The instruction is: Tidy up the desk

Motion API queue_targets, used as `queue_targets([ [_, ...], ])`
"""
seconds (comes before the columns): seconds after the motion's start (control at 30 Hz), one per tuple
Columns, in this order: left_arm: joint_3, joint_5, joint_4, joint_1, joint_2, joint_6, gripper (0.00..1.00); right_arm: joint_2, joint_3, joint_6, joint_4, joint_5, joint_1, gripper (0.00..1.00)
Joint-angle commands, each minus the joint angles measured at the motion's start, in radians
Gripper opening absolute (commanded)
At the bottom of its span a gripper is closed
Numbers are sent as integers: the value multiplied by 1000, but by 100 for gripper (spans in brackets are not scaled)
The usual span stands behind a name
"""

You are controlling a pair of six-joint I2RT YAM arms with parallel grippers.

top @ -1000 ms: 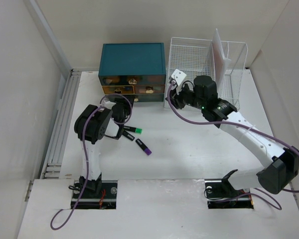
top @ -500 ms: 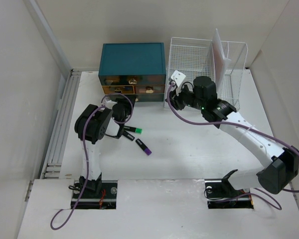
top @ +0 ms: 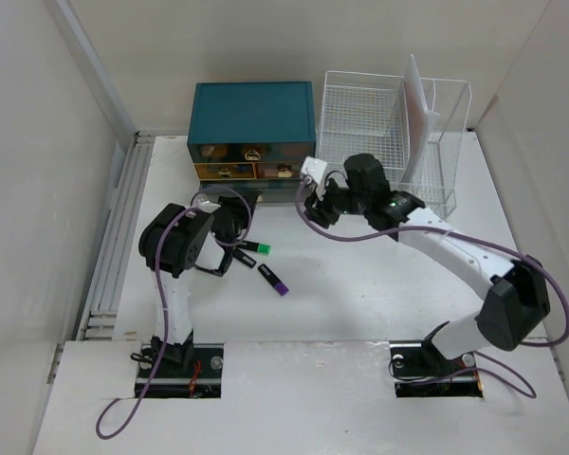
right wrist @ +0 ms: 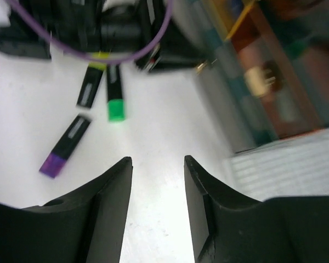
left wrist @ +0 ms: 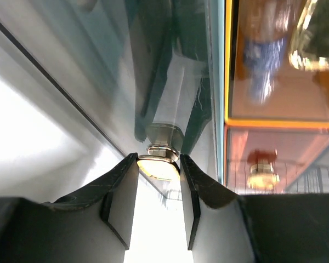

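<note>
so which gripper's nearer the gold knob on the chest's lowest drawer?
Left. The left gripper clamps the gold knob; the right gripper hangs open over the desk, to the knob's right.

3 highlighters (right wrist: 115, 90), 1 teal drawer chest (top: 251, 109), 1 wire rack (top: 360, 114), 2 robot arms (top: 455, 251), 1 desk (top: 360, 294).

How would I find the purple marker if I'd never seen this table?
Start at the teal drawer chest; on the white desk before it lie three black markers. The purple marker lies alone, farthest from the chest, apart from the green-tipped marker and the yellow-tipped marker.
</note>
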Motion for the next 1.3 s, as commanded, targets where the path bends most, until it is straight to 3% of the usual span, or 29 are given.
queue_targets([
  [0.0, -80, -36, 437, 13, -21, 30, 0, 68, -37, -56, -4, -58, 44, 48],
  [0.6, -285, -13, 678, 22, 11, -7, 0, 399, 82, 76, 168, 17, 179, 50],
  [0.93, -294, -22, 678, 22, -7, -7, 0, 570, 231, 118, 168, 26, 208, 52],
  [1.27, -304, -2, 678, 42, -7, 4, 0, 610, 245, 128, 168, 26, 235, 53],
])
